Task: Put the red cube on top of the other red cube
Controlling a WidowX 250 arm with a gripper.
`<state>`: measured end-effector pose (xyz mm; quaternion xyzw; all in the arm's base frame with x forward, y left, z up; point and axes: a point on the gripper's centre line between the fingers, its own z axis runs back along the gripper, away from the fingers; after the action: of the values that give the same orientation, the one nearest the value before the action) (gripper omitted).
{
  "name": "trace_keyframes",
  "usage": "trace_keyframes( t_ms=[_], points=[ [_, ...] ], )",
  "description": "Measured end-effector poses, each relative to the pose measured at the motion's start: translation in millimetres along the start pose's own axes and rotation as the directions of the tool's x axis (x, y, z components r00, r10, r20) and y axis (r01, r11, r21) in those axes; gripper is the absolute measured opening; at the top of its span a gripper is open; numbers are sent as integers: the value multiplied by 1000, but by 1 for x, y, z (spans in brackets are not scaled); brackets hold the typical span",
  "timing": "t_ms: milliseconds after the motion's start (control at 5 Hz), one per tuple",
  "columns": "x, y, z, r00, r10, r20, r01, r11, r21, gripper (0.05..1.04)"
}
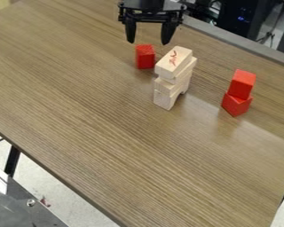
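My black gripper [148,39] hangs at the top of the camera view, its two fingers spread apart with nothing between them. Just below it, a red cube [145,56] stands alone on the table, to the left of the wooden stack. Over on the right, one red block [242,83] rests on top of another red block [236,104], the two turned at different angles. The gripper is apart from all of them.
A stack of pale wooden blocks [175,73] stands between the lone red cube and the red pair, with a red mark on its top. The wood-grain table [103,146] has its far edge at the upper right, dark equipment behind.
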<state>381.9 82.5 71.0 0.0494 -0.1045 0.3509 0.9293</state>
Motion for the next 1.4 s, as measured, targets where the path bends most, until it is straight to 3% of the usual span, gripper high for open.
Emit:
trace_keyframes(
  t_ms=[400,800,1000,1200,1400],
  points=[
    [0,1,-5,1000,-14,-13,15,1000,11,999],
    [3,11,-27,999,0,-50,4,997,76,964],
    [5,17,-36,996,43,-82,-37,997,73,687],
    [6,21,-36,994,64,-94,-58,996,61,580],
    [6,19,-23,993,69,-91,-67,997,23,580]
  ],
)
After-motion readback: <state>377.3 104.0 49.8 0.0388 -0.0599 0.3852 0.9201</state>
